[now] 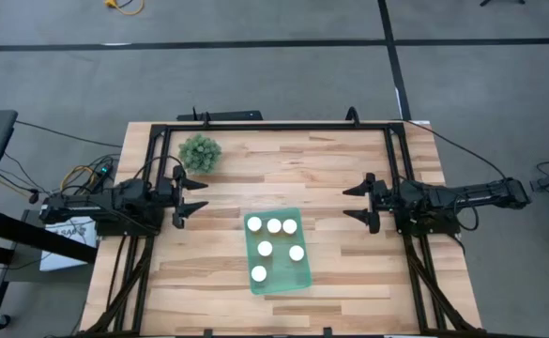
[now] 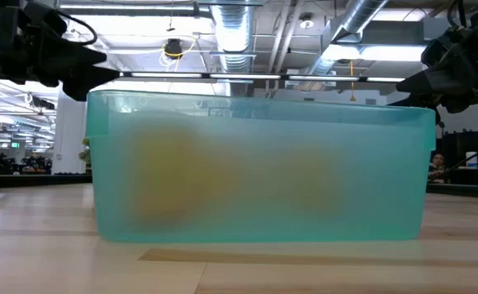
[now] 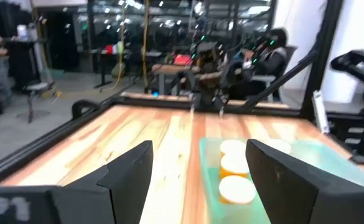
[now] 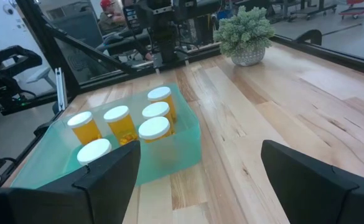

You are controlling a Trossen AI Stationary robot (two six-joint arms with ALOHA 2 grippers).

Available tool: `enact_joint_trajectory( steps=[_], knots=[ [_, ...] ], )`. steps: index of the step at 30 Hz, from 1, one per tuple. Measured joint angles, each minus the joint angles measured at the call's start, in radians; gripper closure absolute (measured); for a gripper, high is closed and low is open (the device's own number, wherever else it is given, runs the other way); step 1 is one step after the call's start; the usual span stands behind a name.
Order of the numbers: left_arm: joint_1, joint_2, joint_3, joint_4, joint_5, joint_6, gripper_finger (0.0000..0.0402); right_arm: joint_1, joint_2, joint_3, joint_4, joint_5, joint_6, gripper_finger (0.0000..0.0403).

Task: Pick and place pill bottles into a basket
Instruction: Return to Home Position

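All 6 bottles (image 1: 274,225) stand upright inside the basket (image 1: 285,278), which sits midway between the table's (image 1: 349,160) left and right edges, nearer the edge opposite the plant (image 1: 200,152). Left gripper (image 1: 200,195) hangs by the left edge, jaws wide, empty. Right gripper (image 1: 349,203) hangs by the right edge, jaws wide, empty. Probable risk: an arm retracting low could clip the basket rim, sliding it or toppling bottles.

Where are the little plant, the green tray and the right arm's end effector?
plant (image 1: 200,152), high view, middle of its bushy top.
green tray (image 1: 288,278), high view, bare patch of its floor.
right end effector (image 1: 351,204), high view, midway between its open fingertips.
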Motion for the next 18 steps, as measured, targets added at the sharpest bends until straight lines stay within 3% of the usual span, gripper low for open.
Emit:
enact_joint_trajectory(
  steps=[8,18],
  knots=[
    [0.0,0.003,0.005,-0.013,-0.083,0.0,0.0153,0.0,0.0,0.0,0.0,0.0,0.0,0.0076],
    [0.0,0.003,0.005,-0.015,-0.084,-0.01,0.0153,0.0,0.0,0.0,0.0,0.0,0.0,0.0076]
  ],
)
